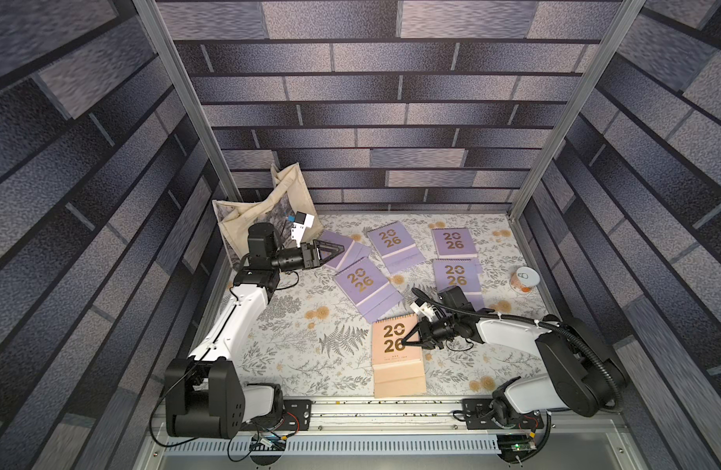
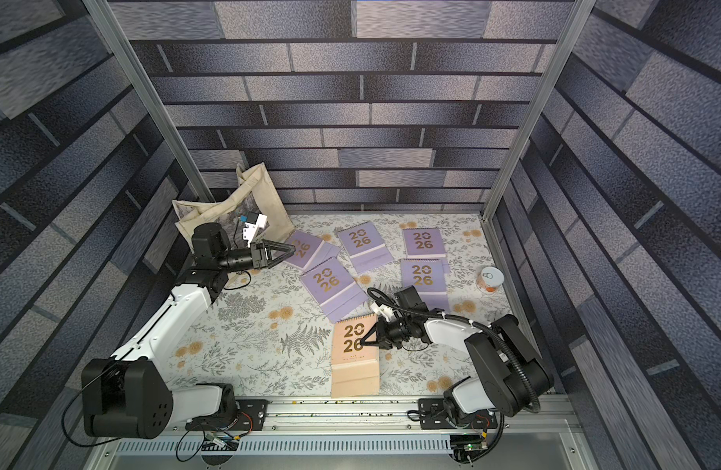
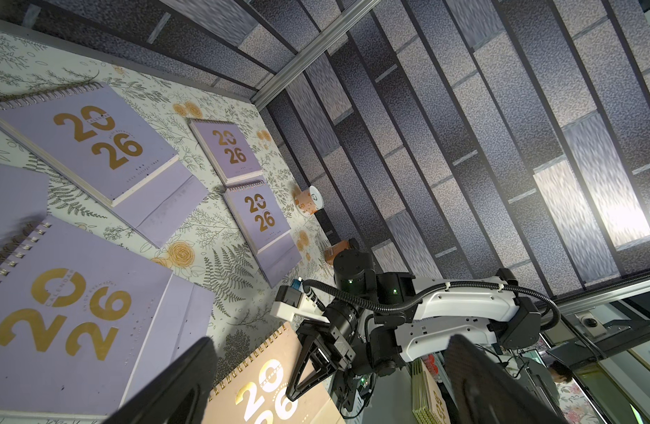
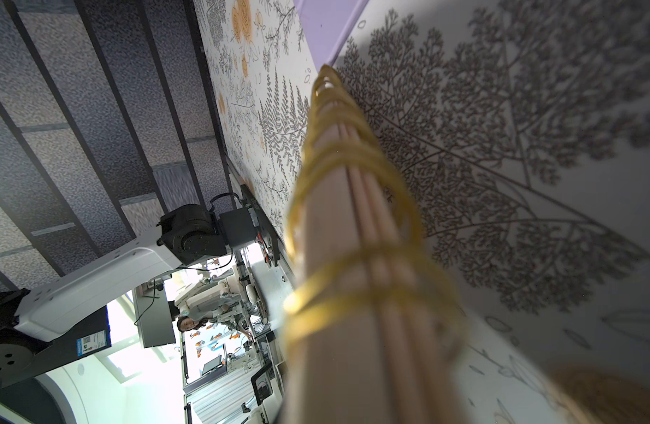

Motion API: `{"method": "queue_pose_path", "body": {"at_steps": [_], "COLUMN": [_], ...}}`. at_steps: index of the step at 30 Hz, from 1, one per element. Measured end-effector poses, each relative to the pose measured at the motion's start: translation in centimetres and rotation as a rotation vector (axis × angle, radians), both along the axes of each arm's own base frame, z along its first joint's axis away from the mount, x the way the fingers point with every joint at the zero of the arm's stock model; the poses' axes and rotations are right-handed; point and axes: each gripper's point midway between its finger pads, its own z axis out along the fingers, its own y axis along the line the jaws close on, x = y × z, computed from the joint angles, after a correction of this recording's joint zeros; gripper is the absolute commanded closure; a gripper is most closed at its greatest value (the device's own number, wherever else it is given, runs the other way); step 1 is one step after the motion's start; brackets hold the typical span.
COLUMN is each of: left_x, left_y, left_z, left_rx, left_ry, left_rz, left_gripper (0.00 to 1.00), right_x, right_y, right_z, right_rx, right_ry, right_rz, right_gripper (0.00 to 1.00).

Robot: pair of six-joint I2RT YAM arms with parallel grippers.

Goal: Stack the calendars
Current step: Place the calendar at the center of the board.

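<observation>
Five lilac calendars with gold "2026" lie spread over the back half of the floral cloth: (image 1: pixel 393 244), (image 1: pixel 454 243), (image 1: pixel 456 276), (image 1: pixel 365 287) and a leftmost one (image 1: pixel 346 255). My left gripper (image 1: pixel 342 247) hovers open over the leftmost calendar (image 2: pixel 306 248), partly hiding it. Its dark fingers (image 3: pixel 176 385) frame the left wrist view. A peach-pink calendar (image 1: pixel 393 358) lies near the front. My right gripper (image 1: pixel 405 344) is shut on its right edge, also in a top view (image 2: pixel 365 344). The peach calendar's gold spiral (image 4: pixel 353 205) fills the right wrist view, edge-on.
A beige tote bag (image 1: pixel 269 203) leans in the back left corner behind the left arm. A small white-lidded cup (image 1: pixel 525 280) stands at the right edge of the cloth. A metal rail (image 1: pixel 371 411) runs along the front, and patterned walls close in on three sides.
</observation>
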Motion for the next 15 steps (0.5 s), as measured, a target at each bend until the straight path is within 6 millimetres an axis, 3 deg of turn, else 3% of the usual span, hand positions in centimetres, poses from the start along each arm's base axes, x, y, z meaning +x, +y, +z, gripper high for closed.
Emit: {"method": "queue_pose_path", "body": {"at_steps": [7,15], "left_x": [0.1,0.2], "left_y": [0.3,0.5], "left_z": [-0.3,-0.5], "left_rx": [0.0,0.0], "left_ry": [0.005,0.008], "left_rz": [0.009,0.015], "left_gripper": [0.0,0.0], "right_x": [0.6,1.5], "right_y": [-0.8,-0.2], "right_z": [0.0,-0.2], "right_rx": [-0.01,-0.006], "right_ry": [0.005,0.019], "right_rz": [-0.023,-0.001], "right_gripper": [1.0,1.0]}}
